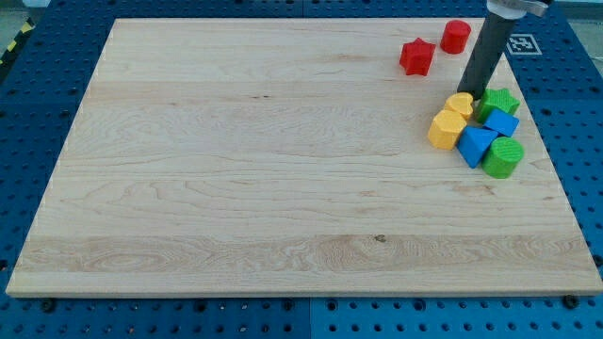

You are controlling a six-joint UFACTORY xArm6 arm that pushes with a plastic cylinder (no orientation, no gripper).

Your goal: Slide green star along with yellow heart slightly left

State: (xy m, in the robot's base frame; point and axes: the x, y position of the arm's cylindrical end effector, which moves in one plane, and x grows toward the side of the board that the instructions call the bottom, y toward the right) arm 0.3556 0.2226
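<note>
The green star [498, 102] sits near the board's right edge, at the top right of a tight cluster. The yellow heart [460, 104] lies just left of it. My tip [470, 94] stands between the two at their upper side, touching or nearly touching the heart's top right. The dark rod rises from there to the view's top right. Below the heart is a yellow hexagon-like block [446, 129].
In the same cluster are a blue cube [502, 122], a blue triangle-like block [476, 145] and a green cylinder [503, 157]. A red star [416, 56] and a red cylinder [456, 36] lie near the top. The wooden board [264, 160] ends close at the right.
</note>
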